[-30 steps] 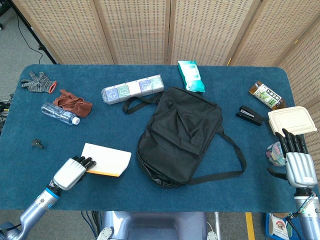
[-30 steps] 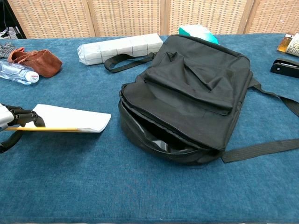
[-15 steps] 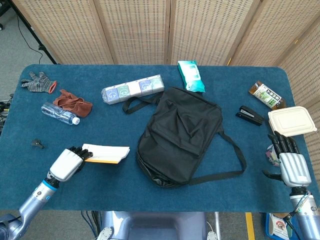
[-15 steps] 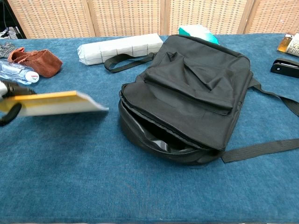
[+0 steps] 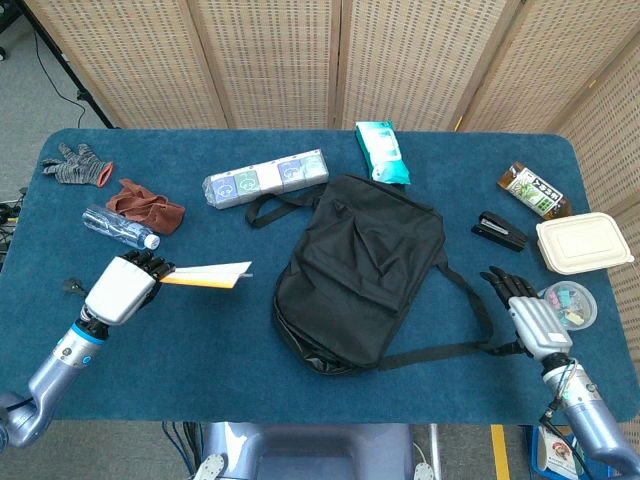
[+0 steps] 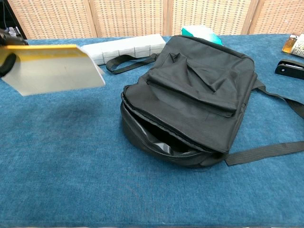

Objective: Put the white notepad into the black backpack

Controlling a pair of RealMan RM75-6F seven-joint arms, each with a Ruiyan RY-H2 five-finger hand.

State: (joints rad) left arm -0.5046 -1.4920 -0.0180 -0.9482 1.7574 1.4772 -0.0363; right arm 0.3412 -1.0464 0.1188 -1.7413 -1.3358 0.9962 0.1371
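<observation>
My left hand (image 5: 122,288) holds the white notepad (image 5: 208,274) by its left end, lifted off the table at the left. In the chest view the notepad (image 6: 54,71) hangs high at the left, its yellow edge on top and its underside facing me. The black backpack (image 5: 358,270) lies flat in the middle of the table, its mouth (image 6: 154,137) gaping toward the front edge. My right hand (image 5: 529,318) hovers at the right near the backpack's strap (image 5: 470,300), fingers spread and holding nothing.
Behind the bag lie a tissue multipack (image 5: 265,178) and a wet-wipes pack (image 5: 381,151). Gloves (image 5: 76,165), a brown cloth (image 5: 146,206) and a water bottle (image 5: 118,227) sit at the far left. A stapler (image 5: 498,230), a brown bottle (image 5: 533,190), a lunch box (image 5: 583,241) and a clip tub (image 5: 566,303) sit at the right.
My left hand has lifted the notepad off the table and raised it. My right hand has moved left and forward from the table's right edge toward the backpack strap.
</observation>
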